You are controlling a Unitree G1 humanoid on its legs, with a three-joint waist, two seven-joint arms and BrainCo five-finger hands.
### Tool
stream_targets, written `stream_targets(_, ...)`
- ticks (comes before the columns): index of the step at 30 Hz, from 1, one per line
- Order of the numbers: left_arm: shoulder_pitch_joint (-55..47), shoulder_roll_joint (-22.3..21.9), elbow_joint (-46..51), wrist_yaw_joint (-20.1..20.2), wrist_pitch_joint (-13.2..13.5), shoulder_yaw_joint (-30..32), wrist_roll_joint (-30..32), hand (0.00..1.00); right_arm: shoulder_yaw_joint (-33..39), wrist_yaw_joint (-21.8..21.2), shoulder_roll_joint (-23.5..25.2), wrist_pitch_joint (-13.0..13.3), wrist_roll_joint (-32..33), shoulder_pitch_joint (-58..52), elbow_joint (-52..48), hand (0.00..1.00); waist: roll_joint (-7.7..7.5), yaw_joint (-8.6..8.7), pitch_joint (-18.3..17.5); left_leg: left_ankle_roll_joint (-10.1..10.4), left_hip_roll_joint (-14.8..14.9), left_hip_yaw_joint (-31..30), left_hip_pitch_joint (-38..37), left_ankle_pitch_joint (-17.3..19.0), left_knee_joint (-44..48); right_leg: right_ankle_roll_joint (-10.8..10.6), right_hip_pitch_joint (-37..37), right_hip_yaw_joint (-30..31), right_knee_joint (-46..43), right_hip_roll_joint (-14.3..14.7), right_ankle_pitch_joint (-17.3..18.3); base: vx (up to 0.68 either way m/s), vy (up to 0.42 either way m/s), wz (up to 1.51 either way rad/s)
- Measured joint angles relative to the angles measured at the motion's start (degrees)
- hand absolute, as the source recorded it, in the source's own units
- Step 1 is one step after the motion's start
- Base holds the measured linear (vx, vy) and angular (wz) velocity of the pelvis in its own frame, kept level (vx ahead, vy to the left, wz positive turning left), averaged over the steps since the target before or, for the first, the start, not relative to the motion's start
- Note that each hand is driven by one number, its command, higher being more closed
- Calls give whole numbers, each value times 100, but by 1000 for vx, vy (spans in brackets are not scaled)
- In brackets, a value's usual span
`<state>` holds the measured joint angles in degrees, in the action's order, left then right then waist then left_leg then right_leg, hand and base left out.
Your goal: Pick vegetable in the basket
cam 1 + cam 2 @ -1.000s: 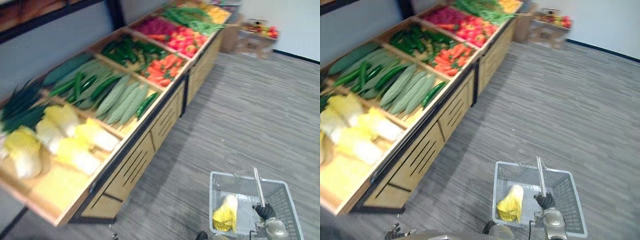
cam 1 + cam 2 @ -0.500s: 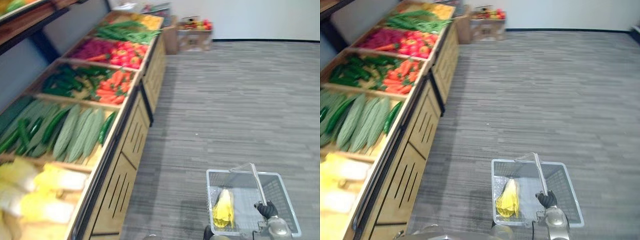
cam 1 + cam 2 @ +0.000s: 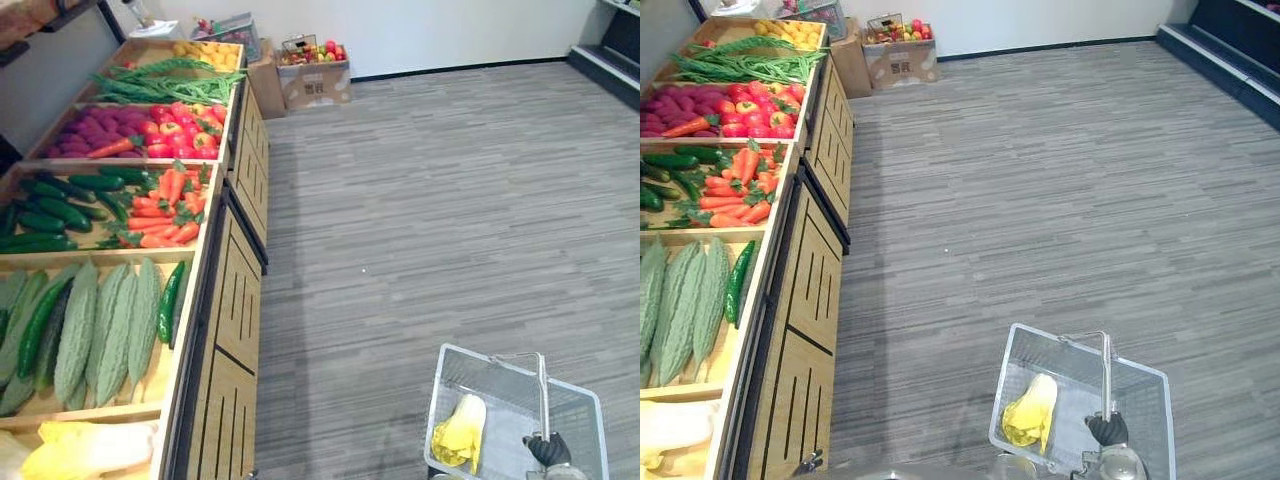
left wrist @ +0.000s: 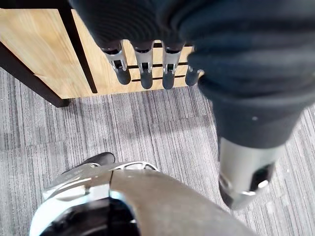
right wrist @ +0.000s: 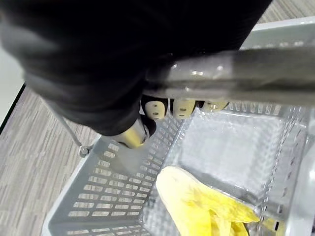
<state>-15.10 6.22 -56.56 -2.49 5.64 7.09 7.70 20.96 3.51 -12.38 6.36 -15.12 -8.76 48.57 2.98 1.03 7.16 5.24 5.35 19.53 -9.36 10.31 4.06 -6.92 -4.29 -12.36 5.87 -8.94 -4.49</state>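
Observation:
A clear plastic basket (image 3: 452, 392) hangs low over the grey floor at the lower right, right of the produce stand. My right hand (image 3: 548, 450) is shut on its metal handle (image 5: 246, 73), fingers curled round the bar. One yellow napa cabbage (image 3: 460, 432) lies inside the basket against its left wall (image 5: 103, 196). My left hand (image 4: 142, 69) hangs open with straight fingers beside the wooden front of the stand, holding nothing.
The wooden stand (image 3: 232, 300) runs along the left with bins of bitter gourds (image 3: 100, 320), cucumbers (image 3: 45, 205), carrots (image 3: 165, 210), red peppers (image 3: 175, 125) and green beans (image 3: 165, 75). Cardboard boxes of fruit (image 3: 315, 70) sit at its far end. A dark shelf base (image 3: 1230, 45) stands far right.
The camera has swung, so the stand has slid left and the far wall came into view. The basket with the cabbage stays in my right hand.

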Motion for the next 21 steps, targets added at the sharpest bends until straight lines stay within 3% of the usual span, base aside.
stream_targets(1,-11,-2,1,-1,1,0,0,0,-30,-3,2,15,1,8,24,100,1,-18,-7,0,0,4,-21,0,1,2,-14,-1,-12,-1,1,3,-17,4)
stream_targets(2,-75,26,-45,4,40,9,-87,0,-115,6,288,277,267,-85,424,100,-322,-130,-295,-79,-78,-131,-102,-90,-276,19,19,-131,-40,-13,15,0,0,0)
stream_targets(8,-77,24,-46,6,40,10,-100,0,-117,8,288,277,267,-86,424,100,-300,-139,-310,-80,-80,-153,-100,-90,-275,20,9,-162,-49,-20,15,0,0,1)
stream_targets(16,-93,-66,-46,181,-86,234,-979,0,-162,126,288,315,273,-66,535,100,-327,-168,-288,-98,-66,-246,-105,-110,-285,17,-68,-344,-6,-34,15,-8,-16,8)
stream_targets(21,-78,-133,-46,286,-107,407,-1212,0,-214,180,289,382,270,-31,653,100,-314,-264,-284,-77,-14,-126,-196,-99,-305,17,-90,-332,2,20,14,3,-32,-6)
